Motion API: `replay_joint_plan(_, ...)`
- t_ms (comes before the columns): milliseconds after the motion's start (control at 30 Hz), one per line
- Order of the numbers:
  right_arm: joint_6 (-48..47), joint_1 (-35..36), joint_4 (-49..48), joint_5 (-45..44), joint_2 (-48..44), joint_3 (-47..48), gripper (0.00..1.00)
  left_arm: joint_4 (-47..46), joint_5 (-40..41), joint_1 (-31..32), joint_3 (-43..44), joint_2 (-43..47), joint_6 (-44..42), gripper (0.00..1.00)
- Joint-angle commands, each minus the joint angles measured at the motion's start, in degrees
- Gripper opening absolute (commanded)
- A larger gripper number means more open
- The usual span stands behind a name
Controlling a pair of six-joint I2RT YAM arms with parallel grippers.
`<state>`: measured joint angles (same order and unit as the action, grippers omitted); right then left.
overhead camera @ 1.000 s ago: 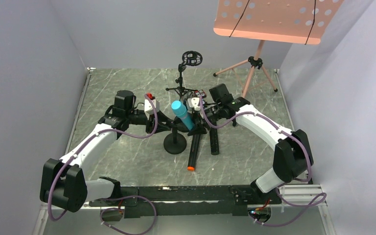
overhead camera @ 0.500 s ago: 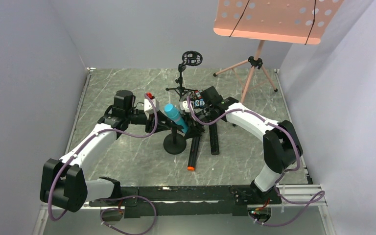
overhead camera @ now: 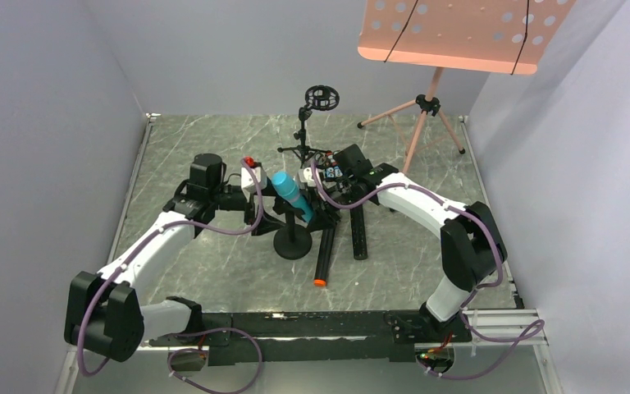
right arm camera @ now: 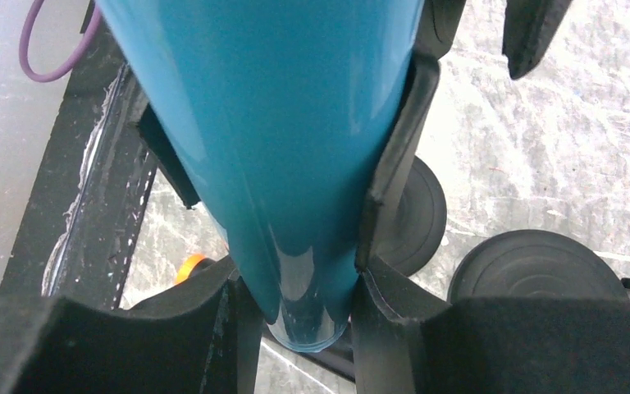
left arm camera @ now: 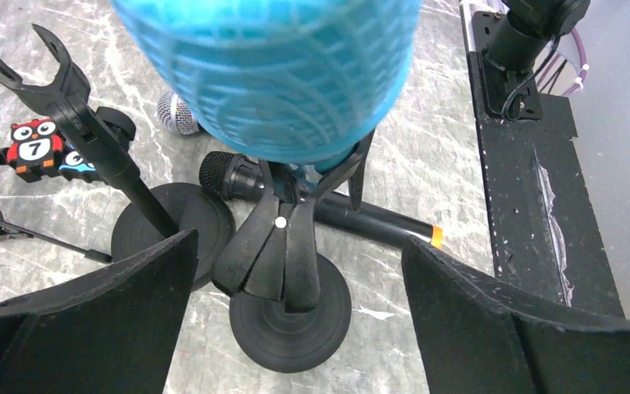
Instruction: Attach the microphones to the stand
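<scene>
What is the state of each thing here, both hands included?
blue mic, tilted in the clip of the stand.
right hand, shut on the blue mic.
left hand, open, holding nothing.
orange-end mic, lying on the table.
silver-head mic, lying on the table.
second stand, upright, clip empty.
ring stand, upright, empty.
music stand, upright.

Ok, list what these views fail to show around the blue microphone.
Left wrist: light blue mesh-headed microphone hides the silver-mesh-headed black microphone's handle.
Right wrist: its barrel covers the black stand clip's inside; the top edge crops its head.
Top: the right arm covers that silver head.
</scene>
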<state>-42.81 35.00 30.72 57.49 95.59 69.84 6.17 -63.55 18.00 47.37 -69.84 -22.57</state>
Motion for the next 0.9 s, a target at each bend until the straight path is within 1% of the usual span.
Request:
replay_joint_plan(0,2.86,0.30,-2.26,0.01,-1.26,0.32,0.34,-5.65,0.55,0.19,-2.59,5.01,2.80,0.99)
replay_joint_plan(67,3.83,0.01,-3.42,-0.01,-1.97,-0.48,0.47,-7.49,1.75,0.19,-3.49,6.40,3.18,0.99)
replay_joint_plan(167,4.65,-0.45,-3.81,-0.43,-2.87,-0.91,0.67,-6.80,4.17,0.19,-4.12,7.94,3.08,0.99)
replay_joint_plan(233,5.08,-1.01,-3.83,-1.15,-3.69,-1.22,0.76,-6.29,8.28,0.19,-4.51,9.14,3.77,0.99)
replay_joint_plan(300,5.15,-1.73,-3.67,-1.57,-4.63,-1.66,0.86,-6.42,14.53,0.17,-5.48,10.95,5.55,0.99)
replay_joint_plan(367,4.58,-2.90,-2.99,-1.23,-5.78,-2.08,0.92,-7.73,17.25,0.19,-7.48,13.81,7.33,0.99)
replay_joint_plan(433,3.46,-4.31,-1.88,-0.59,-7.14,-2.33,0.99,-11.06,18.31,0.19,-10.93,17.52,10.42,0.99)
replay_joint_plan(533,-0.30,-6.85,0.87,-0.15,-9.17,-2.59,1.00,-13.88,17.66,0.22,-14.70,23.23,12.60,0.99)
replay_joint_plan(633,-4.83,-8.63,5.13,1.14,-11.01,-2.23,1.00,-11.66,15.95,0.28,-15.90,25.83,8.89,0.99)
replay_joint_plan(767,-11.17,-9.78,13.24,2.58,-14.15,-1.61,1.00,-3.75,14.96,0.28,-12.62,25.55,1.80,0.99)
replay_joint_plan(833,-14.52,-9.78,17.61,3.17,-16.73,-2.76,1.00,-2.82,14.88,0.28,-10.93,24.27,2.39,0.99)
replay_joint_plan(867,-14.47,-9.78,17.85,2.92,-18.25,-3.92,1.00,-3.38,15.26,0.28,-10.49,23.62,3.86,0.99)
